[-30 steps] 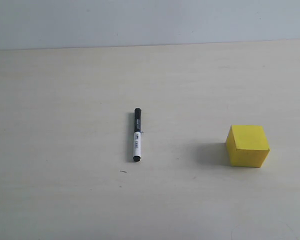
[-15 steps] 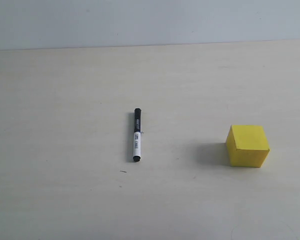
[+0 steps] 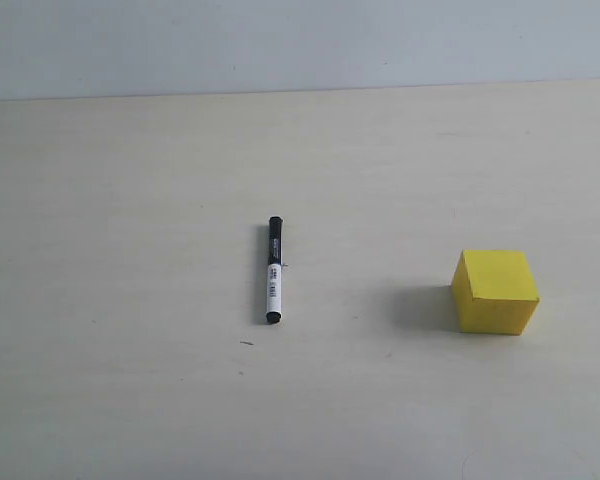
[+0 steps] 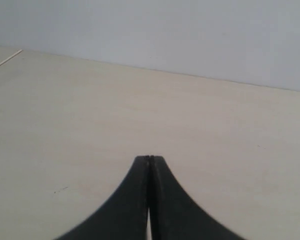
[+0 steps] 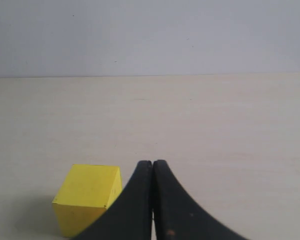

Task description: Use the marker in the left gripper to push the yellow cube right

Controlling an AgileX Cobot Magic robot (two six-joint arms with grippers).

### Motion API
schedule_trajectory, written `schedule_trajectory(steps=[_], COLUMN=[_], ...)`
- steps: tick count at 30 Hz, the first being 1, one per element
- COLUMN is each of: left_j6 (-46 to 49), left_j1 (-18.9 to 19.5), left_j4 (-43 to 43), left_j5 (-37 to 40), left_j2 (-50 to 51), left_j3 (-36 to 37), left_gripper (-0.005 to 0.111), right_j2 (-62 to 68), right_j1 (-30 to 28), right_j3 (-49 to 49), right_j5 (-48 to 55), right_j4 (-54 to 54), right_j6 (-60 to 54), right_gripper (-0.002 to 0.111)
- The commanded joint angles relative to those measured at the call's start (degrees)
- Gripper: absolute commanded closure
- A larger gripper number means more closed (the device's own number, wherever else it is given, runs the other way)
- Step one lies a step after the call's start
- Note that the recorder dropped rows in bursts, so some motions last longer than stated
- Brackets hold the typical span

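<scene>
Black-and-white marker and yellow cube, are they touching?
Apart. The exterior view shows bare pale table between the slim black-and-white marker and the bright yellow cube.

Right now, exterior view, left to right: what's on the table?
marker → cube
</scene>
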Motion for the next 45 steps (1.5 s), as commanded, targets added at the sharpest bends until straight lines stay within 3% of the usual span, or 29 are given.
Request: schedule_trajectory(steps=[1,5,45], left_j6=[18.6,27.0,26.3], left_j1=[0.1,0.1,0.1], left_j4=[-13.9,-20.5,-21.0], left_j5=[-1.0,1.4,1.4], left_j2=[-0.4,-0.4,-0.4], left_j3=[0.1,0.1,0.1], left_gripper=[0.107,0.107,0.107], right_j2=[-0.2,-0.2,-0.2], right_j1=[0.2,0.2,0.2], right_j3=[0.2,0.2,0.2], right_j5=[-0.6,-0.6,-0.6], right_j4=[-0.1,-0.1,-0.1], right_j6=[-0.1,-0.1,-0.1], right_gripper=[0.108,0.108,0.108])
